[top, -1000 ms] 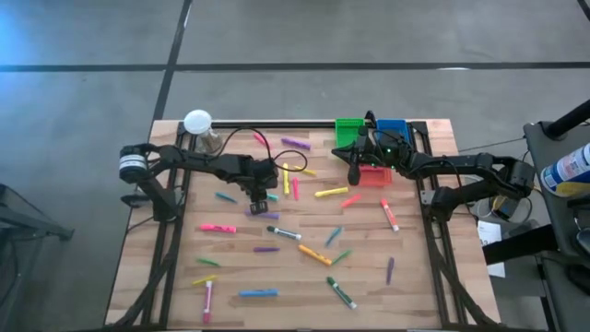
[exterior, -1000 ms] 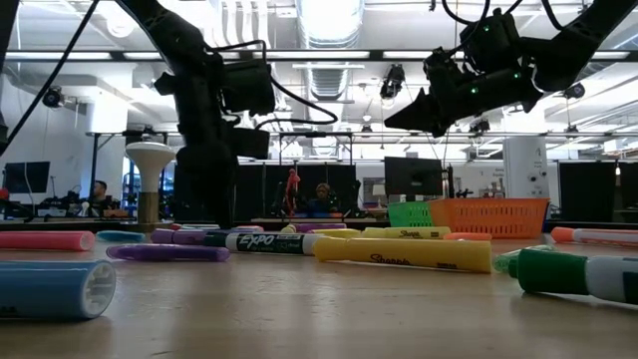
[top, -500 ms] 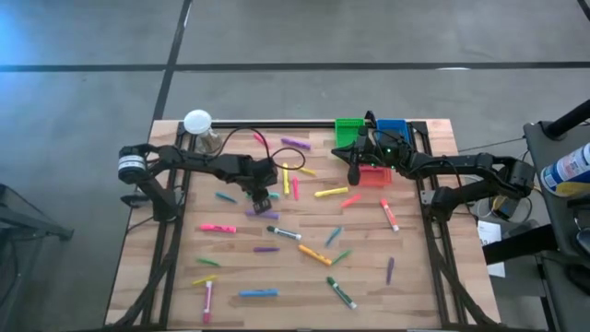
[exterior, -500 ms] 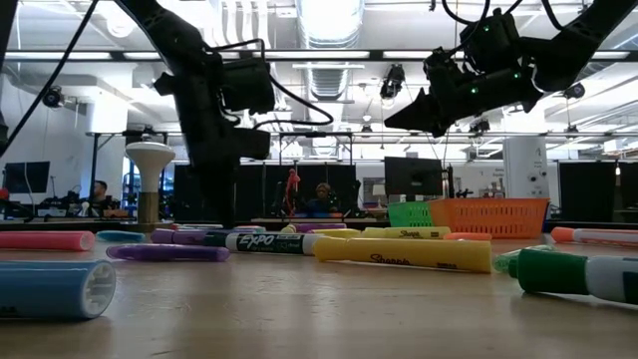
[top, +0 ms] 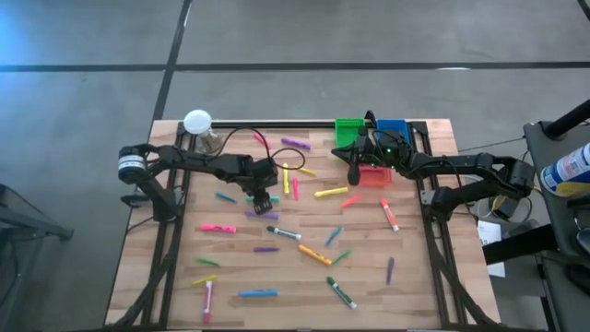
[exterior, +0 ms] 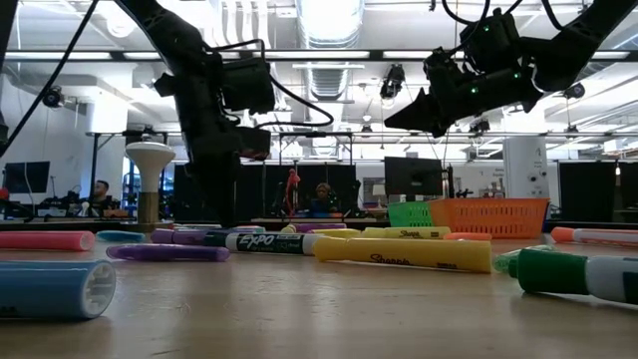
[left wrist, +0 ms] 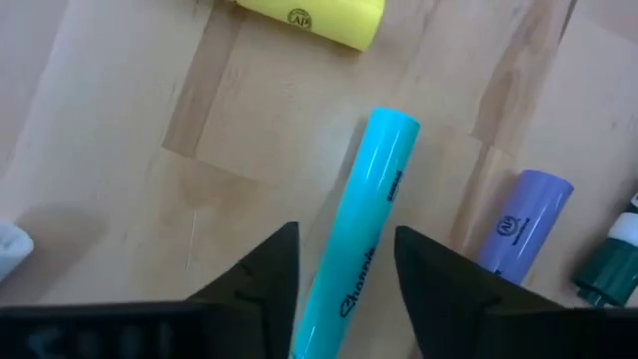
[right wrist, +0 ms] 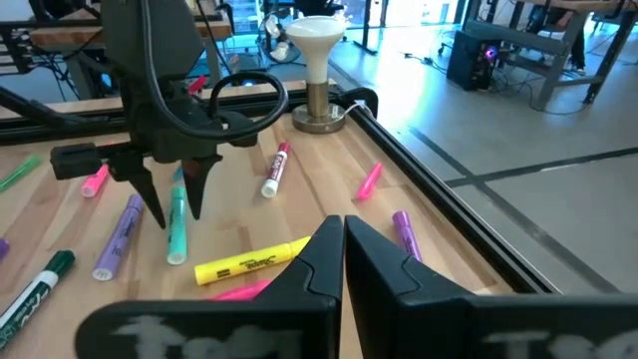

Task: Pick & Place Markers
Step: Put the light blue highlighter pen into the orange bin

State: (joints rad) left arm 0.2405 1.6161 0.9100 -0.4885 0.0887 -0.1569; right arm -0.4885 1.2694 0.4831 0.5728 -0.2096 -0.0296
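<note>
Wooden worktop (top: 295, 277): light-blue marker (left wrist: 361, 234) lies lengthwise between left gripper's (left wrist: 344, 264) spread, empty fingers (left wrist: 271, 269); right gripper (right wrist: 344, 244), fingers closed, hovers farther off.

Colourful markers (top: 277, 242), scattered flat, tabletop

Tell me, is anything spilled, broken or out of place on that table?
Nothing looks broken. The markers lie scattered at all angles across the wooden table, none visibly in the bins at the far edge. The left tool stands open astride a light blue marker lying flat; the right tool hangs shut near the bins.
</note>
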